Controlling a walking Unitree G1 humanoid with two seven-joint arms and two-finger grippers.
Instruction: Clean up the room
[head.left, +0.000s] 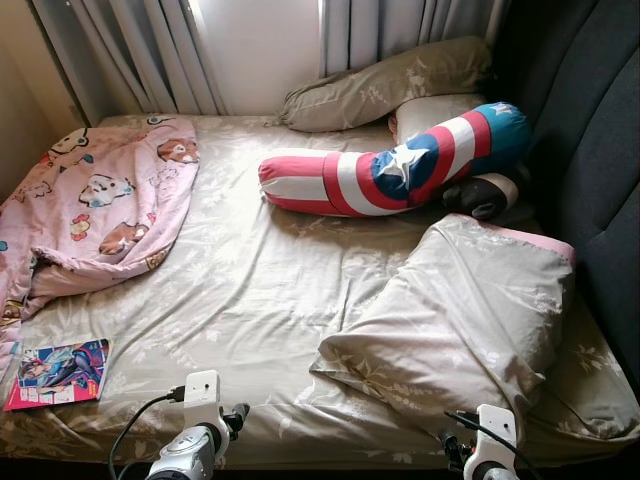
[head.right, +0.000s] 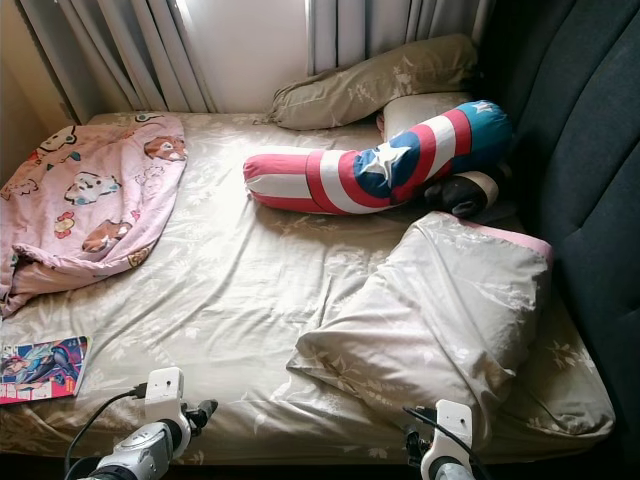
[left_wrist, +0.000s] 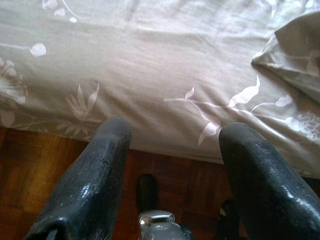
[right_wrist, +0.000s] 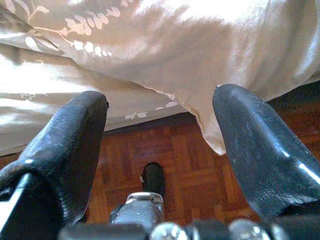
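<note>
With both the left pincer (left_wrist: 172, 165) and the right pincer (right_wrist: 160, 150) held apart and empty at the bed's (head.left: 250, 290) six o'clock edge, tidying seems unstarted, and the crumpled pillow (head.left: 460, 320) at four o'clock should probably be reached first.
</note>
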